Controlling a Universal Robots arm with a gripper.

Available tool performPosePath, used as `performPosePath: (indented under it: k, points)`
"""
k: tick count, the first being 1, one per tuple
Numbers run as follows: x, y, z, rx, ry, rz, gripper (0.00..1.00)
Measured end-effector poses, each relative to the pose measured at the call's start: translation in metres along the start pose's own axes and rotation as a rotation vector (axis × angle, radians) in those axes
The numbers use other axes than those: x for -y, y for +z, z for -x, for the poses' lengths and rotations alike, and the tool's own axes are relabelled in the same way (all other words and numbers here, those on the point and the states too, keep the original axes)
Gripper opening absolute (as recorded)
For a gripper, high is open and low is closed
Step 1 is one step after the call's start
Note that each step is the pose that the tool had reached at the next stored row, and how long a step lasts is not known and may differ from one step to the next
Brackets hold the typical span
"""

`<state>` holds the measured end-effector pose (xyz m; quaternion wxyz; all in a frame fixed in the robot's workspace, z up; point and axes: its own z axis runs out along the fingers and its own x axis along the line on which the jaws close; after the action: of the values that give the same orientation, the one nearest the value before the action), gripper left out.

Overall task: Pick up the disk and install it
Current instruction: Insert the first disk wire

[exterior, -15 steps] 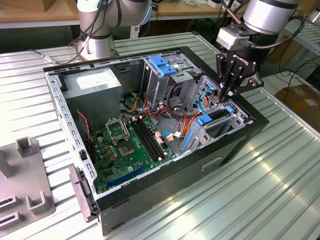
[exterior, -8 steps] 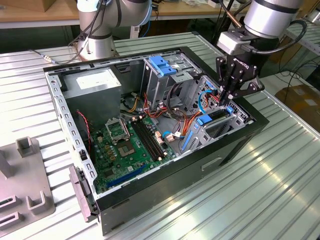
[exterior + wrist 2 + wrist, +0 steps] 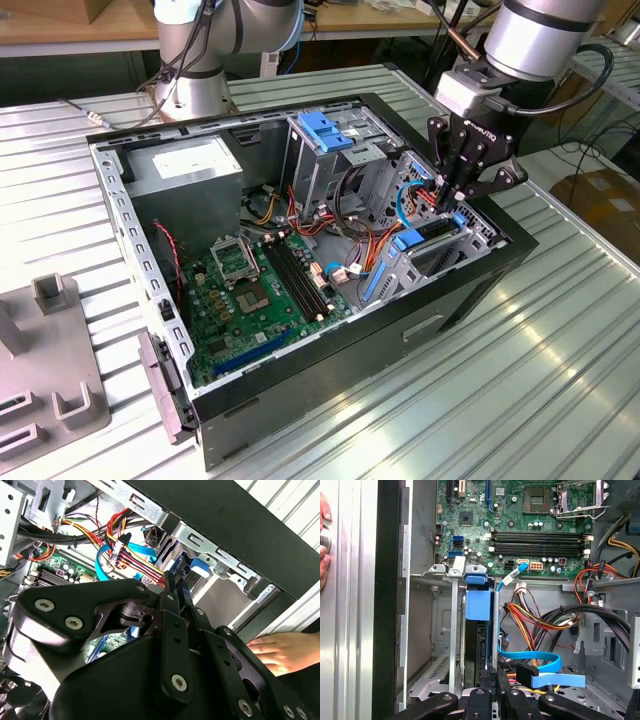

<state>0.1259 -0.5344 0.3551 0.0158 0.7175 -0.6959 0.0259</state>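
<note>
The disk (image 3: 428, 236) stands on edge in the drive cage at the case's corner on the exterior view's right, its blue carrier frame (image 3: 479, 605) showing between the cage's metal walls. My gripper (image 3: 452, 203) hangs straight over it. In both wrist views the black fingers (image 3: 490, 680) come close together at the disk's near edge, clear of the blue frame (image 3: 182, 565). The part of the disk deeper in the cage is hidden.
The open computer case (image 3: 480, 290) lies on a slatted metal table. Inside are the motherboard (image 3: 260, 290), a grey box (image 3: 185, 165), a metal cage with a blue clip (image 3: 325, 130) and loose cables (image 3: 545, 620). A person's hand (image 3: 272, 650) rests outside the case wall.
</note>
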Motion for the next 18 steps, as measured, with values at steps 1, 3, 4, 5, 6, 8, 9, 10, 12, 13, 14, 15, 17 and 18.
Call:
performPosePath:
  k: [1, 3, 4, 5, 6, 8, 9, 10, 12, 13, 14, 15, 17, 18]
  points:
    - [0.0000, 0.0000, 0.0000, 0.0000, 0.000, 0.0000, 0.17]
    - [-0.0001, 0.0000, 0.0000, 0.0000, 0.000, 0.0000, 0.17]
    - [-0.0001, 0.0000, 0.0000, 0.0000, 0.000, 0.0000, 0.17]
    - [-0.0001, 0.0000, 0.0000, 0.0001, 0.000, 0.0000, 0.17]
    - [-0.0002, 0.0000, 0.0000, 0.0000, 0.000, 0.0000, 0.17]
    - [-0.0002, 0.0000, 0.0000, 0.0000, 0.000, 0.0000, 0.17]
    - [-0.0002, 0.0000, 0.0000, 0.0000, 0.000, 0.0000, 0.17]
    - [-0.0002, 0.0000, 0.0000, 0.0008, 0.000, 0.0000, 0.17]
    - [-0.0003, 0.0001, -0.0006, 0.0115, 0.000, -0.0003, 0.17]
    - [-0.0003, 0.0002, -0.0013, 0.0164, 0.000, -0.0005, 0.17]
    - [-0.0004, 0.0003, -0.0021, 0.0216, 0.000, -0.0007, 0.17]
    - [-0.0007, 0.0005, -0.0036, 0.0296, 0.001, -0.0009, 0.17]
    - [-0.0010, 0.0007, -0.0072, 0.0320, 0.000, -0.0010, 0.17]
    - [-0.0043, 0.0014, -0.0115, 0.0378, 0.001, -0.0011, 0.17]
